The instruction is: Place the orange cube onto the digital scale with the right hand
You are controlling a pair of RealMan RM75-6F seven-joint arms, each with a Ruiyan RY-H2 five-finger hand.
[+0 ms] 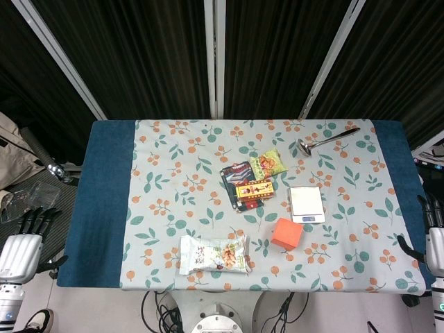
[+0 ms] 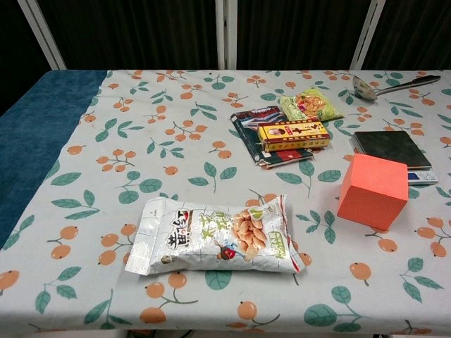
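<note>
The orange cube (image 1: pixel 287 233) (image 2: pixel 373 191) sits on the floral tablecloth, just in front of and slightly left of the digital scale (image 1: pixel 306 203) (image 2: pixel 392 149), close to it but apart. My right hand (image 1: pixel 433 236) hangs beside the table's right edge, fingers straight and apart, holding nothing, well to the right of the cube. My left hand (image 1: pixel 26 241) is off the table's left front corner, fingers extended and empty. Neither hand shows in the chest view.
A snack bag (image 1: pixel 214 254) (image 2: pixel 215 236) lies near the front edge. A yellow box on dark packets (image 1: pixel 244 187) (image 2: pixel 290 135) and a green packet (image 1: pixel 268 164) lie mid-table. A metal ladle (image 1: pixel 326 141) (image 2: pixel 391 84) rests at the back right.
</note>
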